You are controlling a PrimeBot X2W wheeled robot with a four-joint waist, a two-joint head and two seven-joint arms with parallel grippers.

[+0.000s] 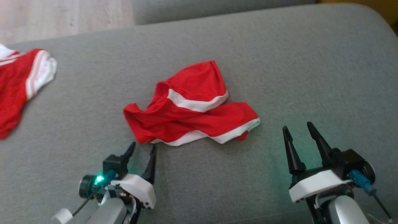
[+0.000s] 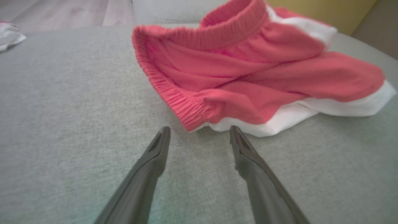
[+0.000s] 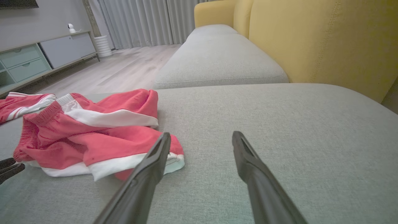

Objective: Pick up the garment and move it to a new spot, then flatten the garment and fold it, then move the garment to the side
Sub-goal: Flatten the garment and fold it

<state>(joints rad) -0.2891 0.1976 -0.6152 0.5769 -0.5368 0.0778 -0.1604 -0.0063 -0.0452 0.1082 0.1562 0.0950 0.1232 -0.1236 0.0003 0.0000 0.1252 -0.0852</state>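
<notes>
Left gripper (image 1: 143, 147) low at the near edge of the grey seat cushion (image 1: 279, 62), jaws spread wide, nothing between them. Its fingertips (image 2: 233, 132) sit just beside the garment's near corner, where the ribbed waistband meets the white hem; can't tell if they touch the cloth.

Right gripper (image 1: 297, 127) also near the front edge, off to the right, jaws apart and empty, fingers over bare cushion. It is clear of the cloth, with the nearest hem corner to its left.

Garment (image 1: 189, 115): red shorts with white trim, lying crumpled around the middle of the cushion, between the two grippers and a bit further in. One leg is folded over the other, the waistband is bunched toward the left side, and the white hem runs along the near edge.

Second red-and-white garment (image 1: 18, 77) lies at the cushion's far left, well apart from the shorts.

Further back are another grey cushion (image 3: 217, 59), a yellow backrest (image 3: 311, 40) on the right, then wood floor (image 3: 118, 68), a low cabinet (image 3: 46, 53) and grey curtains (image 3: 140, 21).
</notes>
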